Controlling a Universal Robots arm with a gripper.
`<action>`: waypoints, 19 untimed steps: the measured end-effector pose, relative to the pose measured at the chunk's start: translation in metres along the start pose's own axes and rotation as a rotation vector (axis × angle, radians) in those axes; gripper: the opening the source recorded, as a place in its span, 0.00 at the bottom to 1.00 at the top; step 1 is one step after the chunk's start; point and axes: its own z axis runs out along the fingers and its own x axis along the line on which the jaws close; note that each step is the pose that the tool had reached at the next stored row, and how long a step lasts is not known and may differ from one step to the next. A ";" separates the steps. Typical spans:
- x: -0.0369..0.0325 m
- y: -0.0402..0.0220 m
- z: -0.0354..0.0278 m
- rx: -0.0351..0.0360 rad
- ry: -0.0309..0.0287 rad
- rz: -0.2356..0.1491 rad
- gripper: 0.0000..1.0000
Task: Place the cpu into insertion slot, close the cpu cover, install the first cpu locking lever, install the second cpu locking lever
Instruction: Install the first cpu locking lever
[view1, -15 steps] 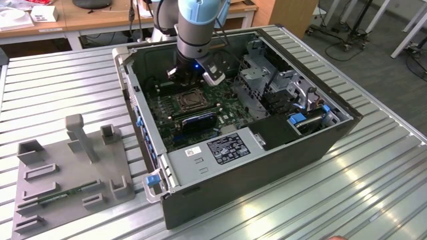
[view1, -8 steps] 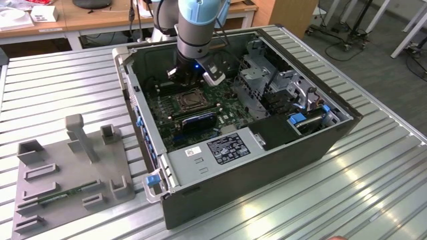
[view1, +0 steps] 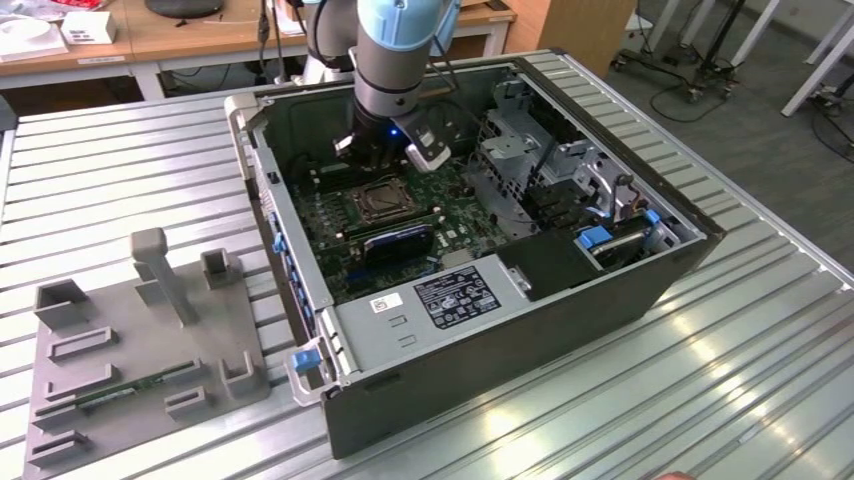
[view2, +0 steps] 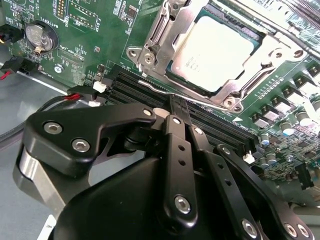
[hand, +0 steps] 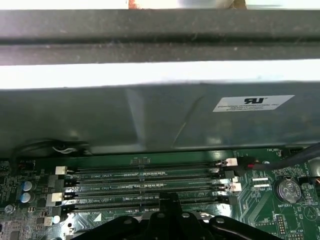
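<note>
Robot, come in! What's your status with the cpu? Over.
End effector shut, tips at a lever beside the slot. Cpu seated in slot, cover down over it. Memory slots right beneath.

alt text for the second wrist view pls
The cpu lies framed by the lowered silver cpu cover on a green circuit board. In the foreground the black pincer, tips together, reaches over the black memory slots towards a thin metal lever beside the cover.
</note>
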 end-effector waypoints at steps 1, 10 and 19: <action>0.0000 0.0000 0.0000 -0.0001 0.0009 -0.003 0.11; -0.0001 -0.0003 0.0000 -0.0003 0.0022 -0.007 0.11; -0.0001 -0.0010 0.0000 0.0032 -0.0270 0.082 0.11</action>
